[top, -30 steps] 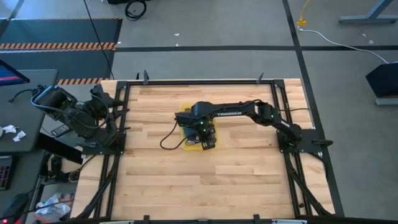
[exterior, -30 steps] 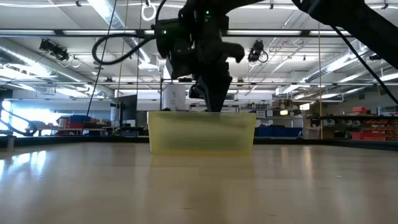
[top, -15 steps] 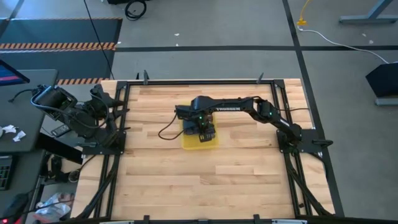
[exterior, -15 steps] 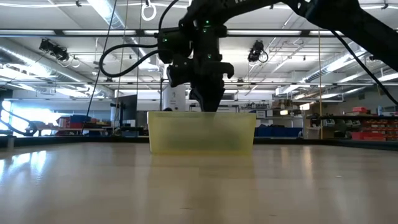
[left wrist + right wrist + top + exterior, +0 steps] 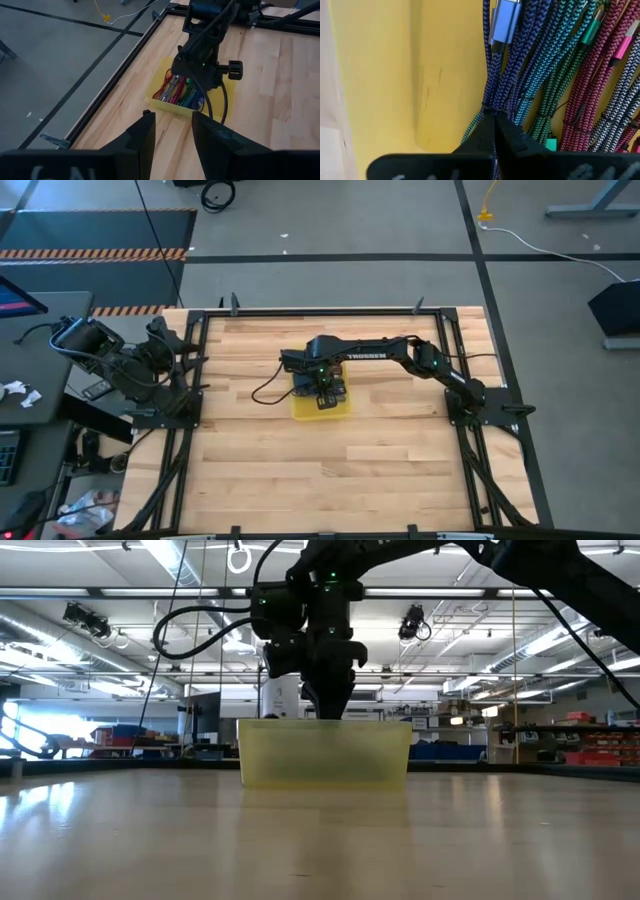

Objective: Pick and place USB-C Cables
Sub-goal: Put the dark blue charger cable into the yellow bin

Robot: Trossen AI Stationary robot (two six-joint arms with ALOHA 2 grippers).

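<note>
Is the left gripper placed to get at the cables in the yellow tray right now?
Probably not: left gripper is parked at the table edge, and the right gripper already sits over the cables in the tray.

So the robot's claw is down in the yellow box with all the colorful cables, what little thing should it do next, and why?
Probably lower a little and open. The right gripper is shut, and its tips seem to pinch the blue cable lying with the other cables in the yellow tray. Opening should leave that one lying beside its neighbors. The left gripper waits open at the table's side.
</note>
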